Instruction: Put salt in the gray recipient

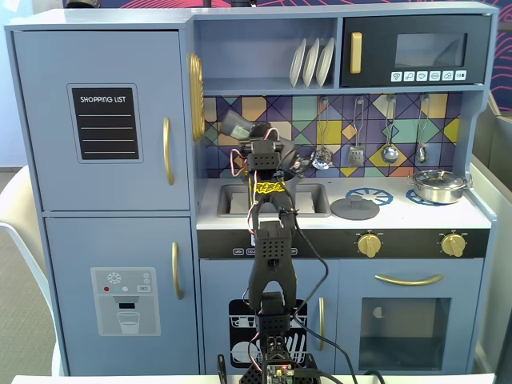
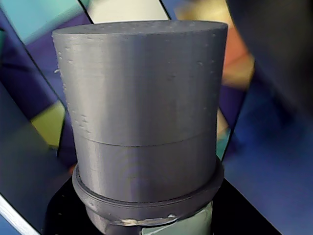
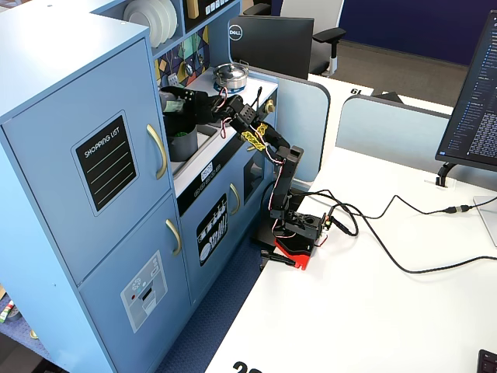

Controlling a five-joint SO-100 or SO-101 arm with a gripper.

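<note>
A grey cylindrical salt shaker (image 2: 146,112) with a wider collar at its near end fills the wrist view, with the tiled backsplash behind it. My gripper (image 2: 146,215) is shut on it; the black jaws show at the lower left and lower right of its collar. In a fixed view my gripper (image 1: 254,136) is raised over the sink. In another fixed view my gripper (image 3: 177,109) is above the grey shaker (image 3: 184,144). The grey metal pot (image 1: 438,186) stands on the right burner, far right of my gripper; it also shows in the side fixed view (image 3: 231,75).
The sink (image 1: 224,210) lies under the arm. A grey lid (image 1: 356,208) rests on the left burner. Utensils (image 1: 390,132) hang on the backsplash. The fridge door (image 1: 104,120) is close on the left, and a shelf with plates (image 1: 312,62) is above.
</note>
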